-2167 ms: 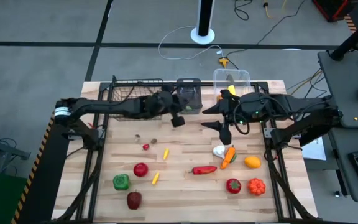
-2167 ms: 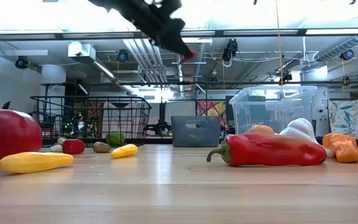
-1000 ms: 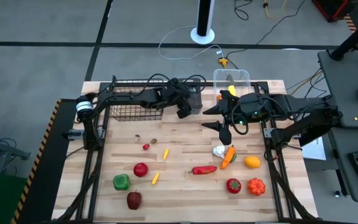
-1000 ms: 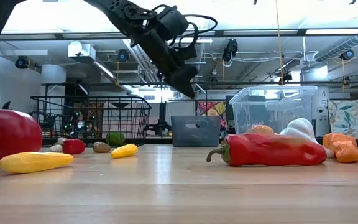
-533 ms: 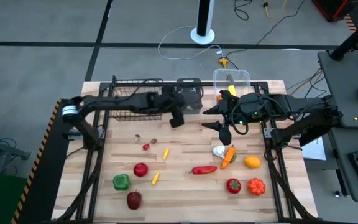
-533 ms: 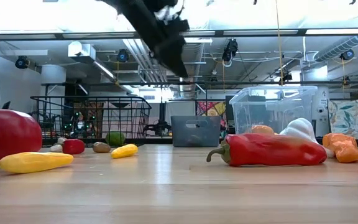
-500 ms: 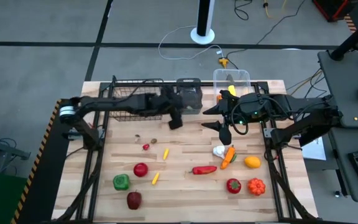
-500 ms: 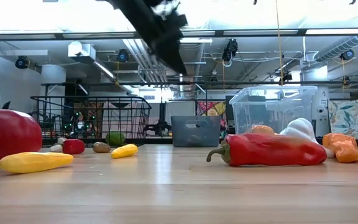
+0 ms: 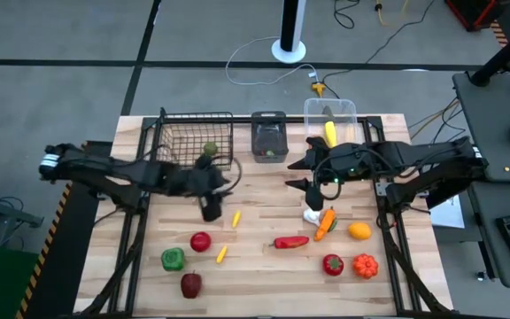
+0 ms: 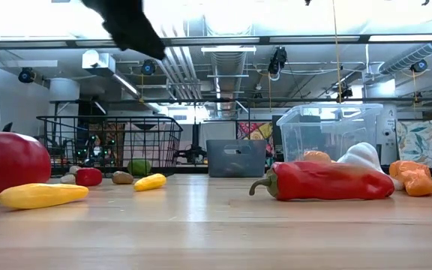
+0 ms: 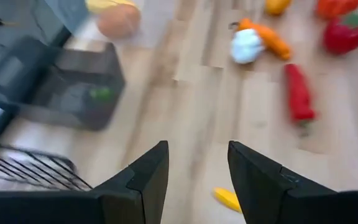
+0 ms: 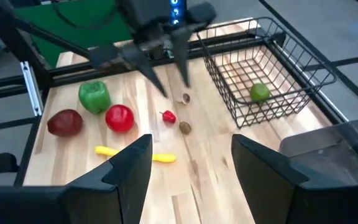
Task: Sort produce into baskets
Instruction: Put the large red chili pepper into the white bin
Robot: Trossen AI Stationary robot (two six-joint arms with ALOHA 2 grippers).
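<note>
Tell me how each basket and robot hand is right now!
wire basket: upright, one green fruit inside
grey bin: upright, something green inside
clear tub: upright, banana inside
left gripper: open, empty, above the table
right gripper: open, empty, above the table

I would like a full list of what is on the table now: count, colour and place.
wire basket: one, black, far left; holds a green fruit
bin: one, dark grey, far middle
tub: one, clear, far right; holds a banana
apple: one, red, near left
green pepper: one, near left
long pepper: one, red, middle
garlic: one, white, beside an orange carrot
pumpkin: one, orange, near right
left gripper: open, over left middle
right gripper: open, near tub
</note>
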